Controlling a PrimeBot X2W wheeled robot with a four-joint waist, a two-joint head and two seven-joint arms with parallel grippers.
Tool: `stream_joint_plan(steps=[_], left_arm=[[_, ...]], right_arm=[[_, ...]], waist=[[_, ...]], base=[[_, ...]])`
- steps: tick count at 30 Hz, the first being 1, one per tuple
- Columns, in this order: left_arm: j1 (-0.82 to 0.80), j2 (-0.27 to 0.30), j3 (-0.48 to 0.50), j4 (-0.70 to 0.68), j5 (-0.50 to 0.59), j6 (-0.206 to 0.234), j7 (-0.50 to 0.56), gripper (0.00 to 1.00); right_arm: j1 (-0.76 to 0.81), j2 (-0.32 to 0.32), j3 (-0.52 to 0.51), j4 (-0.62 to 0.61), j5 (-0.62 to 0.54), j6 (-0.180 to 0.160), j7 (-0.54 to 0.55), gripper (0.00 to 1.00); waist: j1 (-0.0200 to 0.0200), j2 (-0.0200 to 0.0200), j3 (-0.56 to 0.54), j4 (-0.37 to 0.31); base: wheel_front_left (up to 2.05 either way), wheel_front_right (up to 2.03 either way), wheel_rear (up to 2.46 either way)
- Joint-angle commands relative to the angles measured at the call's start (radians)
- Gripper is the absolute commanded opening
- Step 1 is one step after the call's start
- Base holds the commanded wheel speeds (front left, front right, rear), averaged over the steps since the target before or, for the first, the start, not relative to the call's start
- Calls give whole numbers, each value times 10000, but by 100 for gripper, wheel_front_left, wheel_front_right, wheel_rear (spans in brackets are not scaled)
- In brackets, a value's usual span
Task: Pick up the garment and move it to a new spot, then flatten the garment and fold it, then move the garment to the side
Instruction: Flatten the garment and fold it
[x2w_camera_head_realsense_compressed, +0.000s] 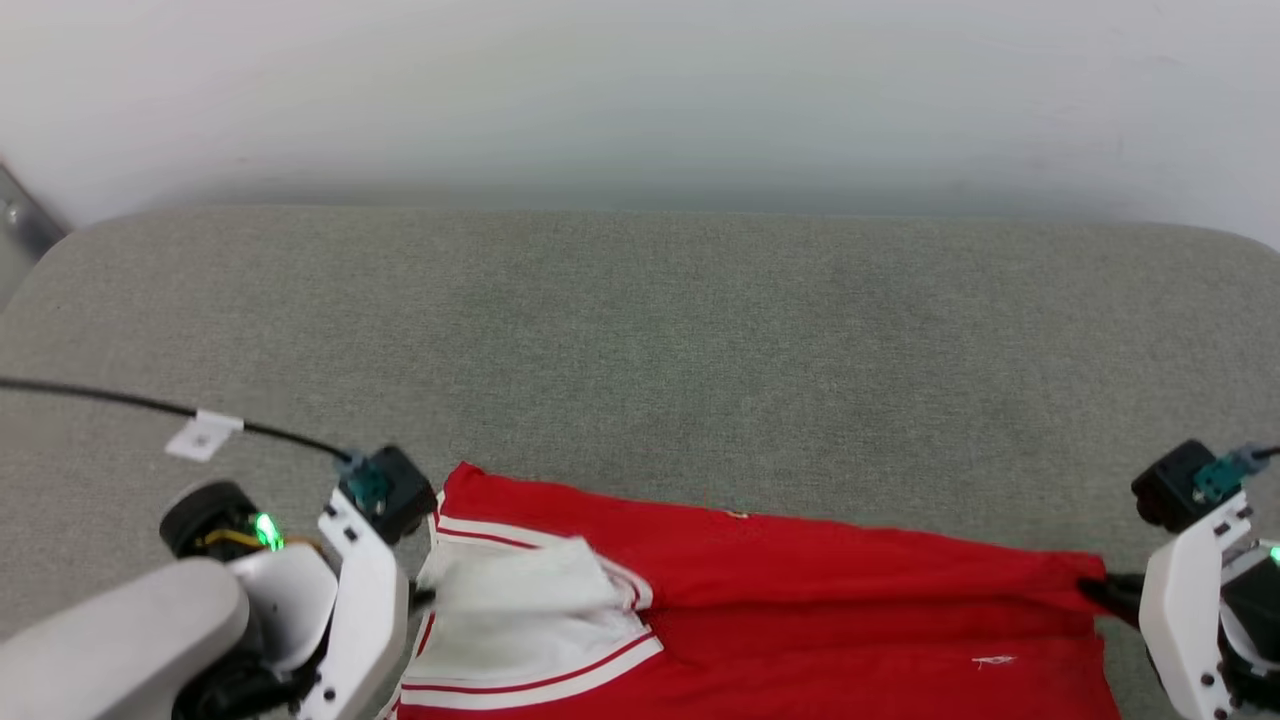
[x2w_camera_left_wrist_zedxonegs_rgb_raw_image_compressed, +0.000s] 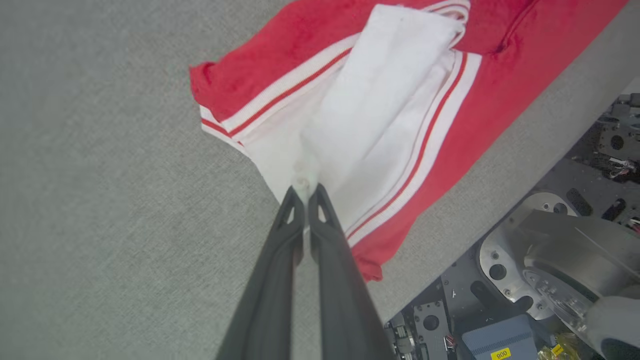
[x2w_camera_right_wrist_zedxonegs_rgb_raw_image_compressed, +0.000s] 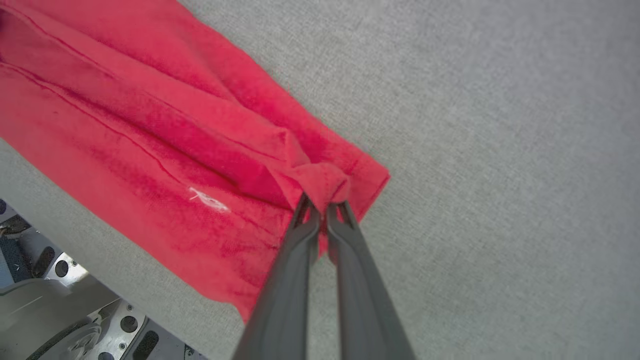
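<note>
Garment lies spread along table's near edge, partly folded. Left claw is clamped on the white sleeve, right claw on the bunched red hem corner. Thin, light, floppy fabric, prob. sags btwn grips; best held at edges/corners.

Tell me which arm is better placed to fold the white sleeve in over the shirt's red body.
Left. The left fingers are shut on the white sleeve of the bright red soft T-shirt; the right fingers pinch a red corner at the far end.
</note>
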Motion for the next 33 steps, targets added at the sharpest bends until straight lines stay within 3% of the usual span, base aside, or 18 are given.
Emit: stream_joint_plan(steps=[1,14,15,16,17,25,33], left_arm=[[391,27,16,-49,-36,108,-38,0],[1910,-482,22,797,75,201,-549,0],[1947,-567,56,925,93,264,-681,0],[2007,-625,60,1063,68,328,-710,7],[2030,-638,52,1094,206,345,-692,100],[2035,-585,567,834,1033,998,-2613,100],[2393,-1065,1645,813,2077,3114,-5833,100]], right_arm=[[302,-41,47,-26,40,-7,-68,0],[1131,397,50,413,-16,-5,-240,0],[1147,480,-23,499,48,-7,-290,8],[1164,578,-73,499,127,-5,-353,48],[1167,612,-122,480,152,-5,-436,100],[1330,358,-1059,-21,-178,-7,-1589,100],[2080,931,-3502,39,-761,-7,-3061,100]], waist=[[1,-1,-11,8],[1,-1,400,-85],[1,-1,422,-91],[1,-1,429,-99],[1,-1,425,-118],[1,-1,193,-109],[1,-1,132,-60]], base=[[0,0,0],[0,0,0],[0,0,0],[0,0,0],[0,0,0],[0,0,0],[0,0,0]])
